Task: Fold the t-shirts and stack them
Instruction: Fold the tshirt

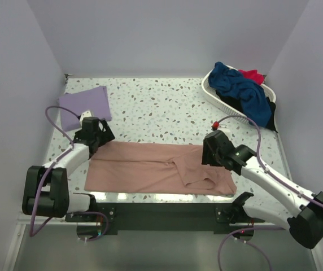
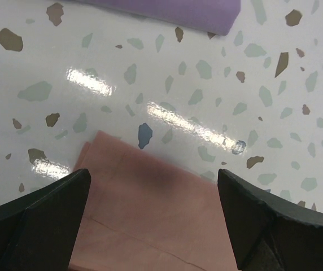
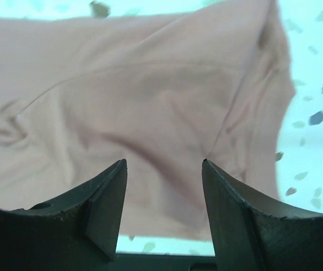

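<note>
Now my left gripper (image 2: 153, 183) hangs wide open over the far left corner of the pink shirt (image 1: 144, 169), holding nothing; my right gripper (image 3: 162, 169) is parted too, empty, above its right end; that shirt lies spread along the table's (image 1: 161, 113) near edge; the lavender shirt (image 1: 84, 106) lies far left; the navy shirt (image 1: 240, 87) fills the basket (image 1: 211, 93).
</note>
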Available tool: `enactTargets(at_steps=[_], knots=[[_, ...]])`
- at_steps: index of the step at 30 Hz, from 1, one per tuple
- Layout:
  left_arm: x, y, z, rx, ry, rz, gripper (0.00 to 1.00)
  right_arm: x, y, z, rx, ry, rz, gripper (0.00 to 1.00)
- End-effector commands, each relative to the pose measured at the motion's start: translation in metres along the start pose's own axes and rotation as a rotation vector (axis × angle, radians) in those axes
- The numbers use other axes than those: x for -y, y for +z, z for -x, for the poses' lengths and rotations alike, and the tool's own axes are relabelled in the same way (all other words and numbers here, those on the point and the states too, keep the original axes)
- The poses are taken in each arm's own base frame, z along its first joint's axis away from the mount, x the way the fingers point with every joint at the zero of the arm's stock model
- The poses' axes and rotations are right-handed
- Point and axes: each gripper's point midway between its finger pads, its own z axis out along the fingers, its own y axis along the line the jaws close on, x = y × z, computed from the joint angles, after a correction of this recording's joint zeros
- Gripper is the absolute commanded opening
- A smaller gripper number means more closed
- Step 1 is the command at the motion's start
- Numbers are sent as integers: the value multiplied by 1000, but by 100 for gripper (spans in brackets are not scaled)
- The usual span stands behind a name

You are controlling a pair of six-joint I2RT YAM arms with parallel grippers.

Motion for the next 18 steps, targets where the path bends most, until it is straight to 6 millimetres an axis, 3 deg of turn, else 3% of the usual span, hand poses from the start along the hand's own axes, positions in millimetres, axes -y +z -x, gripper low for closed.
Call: enactTargets(at_steps=[1, 6, 10, 12, 13, 15, 18], knots=[[18, -18, 29, 89, 45, -30, 100, 6, 21, 32, 58, -4, -15, 58], [40, -23, 28, 105, 76, -104, 100, 17, 40, 48, 57, 47, -30, 56], [51, -15, 0, 28, 88, -182, 100, 29, 55, 50, 33, 77, -54, 55], [58, -10, -4, 35, 77, -220, 100, 37, 62, 47, 8, 97, -72, 53], [55, -7, -16, 6, 80, -223, 100, 40, 64, 46, 2, 102, -77, 50], [54, -3, -21, 1, 79, -229, 100, 47, 71, 41, -23, 122, -85, 42], [51, 1, -32, -16, 88, -231, 100, 50, 80, 39, -46, 131, -81, 41]])
